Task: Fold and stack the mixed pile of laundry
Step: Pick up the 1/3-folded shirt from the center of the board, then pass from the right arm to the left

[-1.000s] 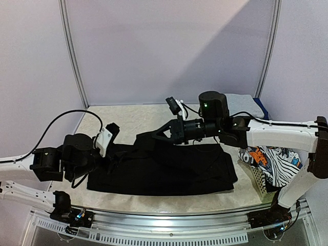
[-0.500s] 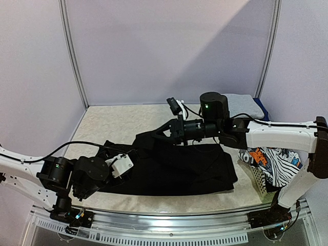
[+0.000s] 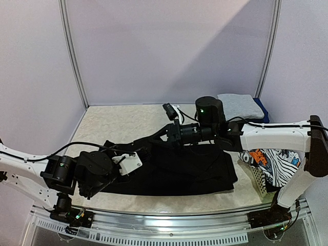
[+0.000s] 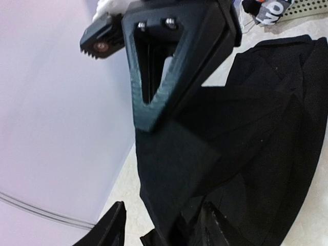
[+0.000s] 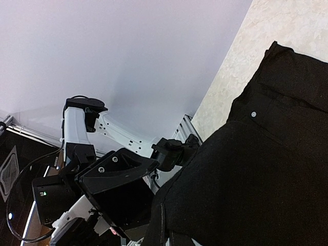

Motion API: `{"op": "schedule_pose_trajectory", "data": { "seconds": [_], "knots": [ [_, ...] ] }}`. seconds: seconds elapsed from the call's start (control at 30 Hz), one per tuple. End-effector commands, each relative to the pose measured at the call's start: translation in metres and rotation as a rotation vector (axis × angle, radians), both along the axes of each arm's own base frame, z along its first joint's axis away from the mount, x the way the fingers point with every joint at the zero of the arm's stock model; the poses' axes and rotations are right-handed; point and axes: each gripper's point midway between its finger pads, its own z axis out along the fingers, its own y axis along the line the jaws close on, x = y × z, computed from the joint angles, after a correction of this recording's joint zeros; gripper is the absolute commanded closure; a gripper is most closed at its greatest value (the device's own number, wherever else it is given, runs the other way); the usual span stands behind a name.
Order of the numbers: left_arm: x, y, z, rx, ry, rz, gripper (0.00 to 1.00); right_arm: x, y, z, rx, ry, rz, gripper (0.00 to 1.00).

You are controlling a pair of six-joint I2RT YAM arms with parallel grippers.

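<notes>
Top external view showed the half-parted left gripper (image 3: 144,155) swung in from nine o'clock to the large black cloth top (image 3: 195,171), whose raised edge the right gripper (image 3: 156,137) pinched tight, readying a two-handed fold.

One black top (image 3: 205,171) at centre, one grey shirt (image 3: 237,106) and one navy piece (image 3: 262,109) upper right. One basket (image 3: 259,183), right, holding two patterned cloths (image 3: 274,161).

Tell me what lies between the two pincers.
Only the black garment: the top view shows a raised fold of it stretched from the shut right pincer down to the left pincer.
</notes>
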Motion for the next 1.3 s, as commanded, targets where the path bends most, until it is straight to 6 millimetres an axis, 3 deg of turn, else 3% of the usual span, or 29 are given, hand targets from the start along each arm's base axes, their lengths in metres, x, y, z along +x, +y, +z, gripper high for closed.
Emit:
{"op": "schedule_pose_trajectory", "data": {
  "seconds": [0.0, 0.1, 0.2, 0.27, 0.37, 0.4, 0.47, 0.53, 0.63, 0.77, 0.9, 1.03, 1.13, 1.27],
  "knots": [
    [0.004, -0.012, 0.012, -0.025, 0.004, -0.025, 0.51, -0.012, 0.002, -0.007, 0.002, 0.008, 0.040, 1.00],
    [0.007, -0.015, 0.009, -0.007, 0.005, -0.023, 0.55, -0.015, 0.002, -0.006, 0.004, 0.007, 0.045, 1.00],
    [0.009, -0.016, 0.012, -0.013, 0.007, -0.027, 0.66, -0.017, 0.001, -0.007, 0.002, 0.006, 0.050, 1.00],
    [0.010, -0.017, 0.013, -0.011, 0.010, -0.029, 0.76, -0.018, 0.000, -0.009, 0.000, 0.008, 0.053, 1.00],
    [0.011, -0.017, 0.013, 0.003, 0.017, -0.027, 0.99, -0.019, -0.002, -0.010, -0.002, 0.005, 0.051, 0.99],
    [0.010, -0.016, 0.013, 0.007, 0.024, -0.026, 1.00, -0.020, -0.002, -0.009, -0.002, -0.001, 0.055, 0.90],
    [0.009, -0.015, 0.012, 0.013, 0.049, -0.026, 1.00, -0.020, -0.004, -0.008, -0.019, -0.012, 0.058, 0.61],
    [0.008, -0.011, 0.012, 0.008, 0.078, -0.008, 1.00, -0.021, -0.008, -0.007, -0.050, -0.053, 0.062, 0.42],
    [0.005, -0.004, 0.011, 0.011, 0.153, 0.011, 1.00, -0.023, -0.018, -0.002, -0.104, -0.124, 0.067, 0.30],
    [0.000, 0.006, 0.004, 0.017, 0.247, 0.059, 1.00, -0.022, -0.044, -0.003, -0.203, -0.229, 0.032, 0.21],
    [-0.015, 0.006, -0.006, 0.018, 0.392, 0.052, 1.00, 0.004, -0.082, -0.001, -0.296, -0.367, -0.143, 0.18],
    [-0.042, -0.012, 0.006, -0.046, 0.512, -0.035, 1.00, 0.043, -0.121, 0.000, -0.399, -0.459, -0.345, 0.15],
    [-0.060, -0.032, 0.026, -0.083, 0.551, -0.101, 1.00, 0.067, -0.128, -0.014, -0.473, -0.466, -0.360, 0.16],
    [-0.083, -0.060, 0.055, -0.113, 0.587, -0.195, 1.00, 0.096, -0.120, -0.031, -0.509, -0.458, -0.322, 0.19]
  ]
}}
